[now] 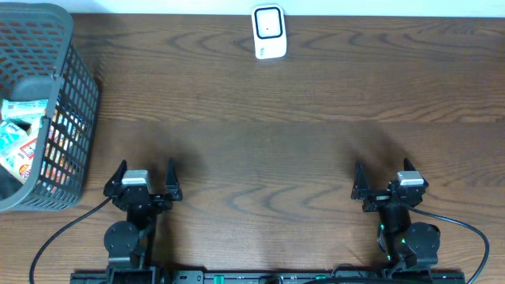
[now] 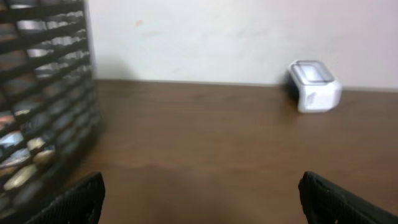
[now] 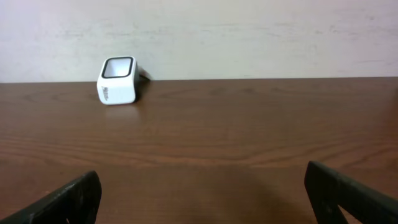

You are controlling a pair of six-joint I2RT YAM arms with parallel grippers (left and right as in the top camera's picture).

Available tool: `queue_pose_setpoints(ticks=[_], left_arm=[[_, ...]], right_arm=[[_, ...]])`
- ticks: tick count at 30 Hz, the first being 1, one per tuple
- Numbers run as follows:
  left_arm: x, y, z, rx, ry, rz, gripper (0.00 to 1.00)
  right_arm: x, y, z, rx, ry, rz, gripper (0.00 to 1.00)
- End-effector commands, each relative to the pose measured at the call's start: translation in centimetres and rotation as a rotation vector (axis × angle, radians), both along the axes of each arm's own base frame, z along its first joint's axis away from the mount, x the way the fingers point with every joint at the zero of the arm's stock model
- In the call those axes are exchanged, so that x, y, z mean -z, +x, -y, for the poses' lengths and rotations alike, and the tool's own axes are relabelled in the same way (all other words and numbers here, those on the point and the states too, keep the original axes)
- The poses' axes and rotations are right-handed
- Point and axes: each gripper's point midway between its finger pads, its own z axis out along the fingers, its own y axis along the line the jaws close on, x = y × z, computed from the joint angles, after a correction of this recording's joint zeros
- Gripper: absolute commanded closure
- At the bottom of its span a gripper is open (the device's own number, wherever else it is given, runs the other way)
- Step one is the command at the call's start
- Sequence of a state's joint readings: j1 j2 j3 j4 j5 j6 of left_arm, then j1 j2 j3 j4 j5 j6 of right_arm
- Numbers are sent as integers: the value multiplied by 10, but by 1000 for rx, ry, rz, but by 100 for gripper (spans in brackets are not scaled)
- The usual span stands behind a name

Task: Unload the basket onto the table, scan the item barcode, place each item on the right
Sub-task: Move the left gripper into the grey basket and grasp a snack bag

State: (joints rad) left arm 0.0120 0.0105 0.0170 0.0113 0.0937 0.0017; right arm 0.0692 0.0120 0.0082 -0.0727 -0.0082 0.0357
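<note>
A white barcode scanner with a dark window stands at the table's far edge; it also shows as the scanner at right in the left wrist view and the scanner at left in the right wrist view. Packaged items lie inside the grey basket at far left, with no single item apart from the rest. My left gripper moves open near the front edge, right of the basket. On the right side, my right gripper is open too. Nothing lies between either pair of fingers.
The basket's mesh wall fills the left of the left wrist view, close to the left arm. Bare wooden table stretches between the grippers and the scanner. A pale wall stands behind the table's far edge.
</note>
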Motion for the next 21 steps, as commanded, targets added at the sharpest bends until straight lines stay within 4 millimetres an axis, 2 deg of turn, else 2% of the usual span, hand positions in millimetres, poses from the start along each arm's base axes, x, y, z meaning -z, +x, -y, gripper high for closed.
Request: queue_pose_setpoints(ticks=[1,2,4,7,10,12,16,21], left_arm=[[-10,-6,45,254,-177,25,3],[-21,-10,56,329,-202,58,2],[-43,-16,66,401,-190,146,3],[-94,-29,67,437,-231,349,2],[-148,-56,66,477,-246,575,2],[-176,-73,65,490,-233,676,2],[-216,-92,65,500,-216,739,2],[-262,-100,66,503,-208,765,2]], right_arm=[[1,0,2,6,-15,1,1],[1,0,2,6,-15,1,1],[1,0,2,7,-15,1,1],[1,0,2,6,-15,1,1],[1,0,2,6,-15,1,1],[1,0,2,6,-15,1,1],[1,0,2,7,-15,1,1],[1,0,2,6,-15,1,1]])
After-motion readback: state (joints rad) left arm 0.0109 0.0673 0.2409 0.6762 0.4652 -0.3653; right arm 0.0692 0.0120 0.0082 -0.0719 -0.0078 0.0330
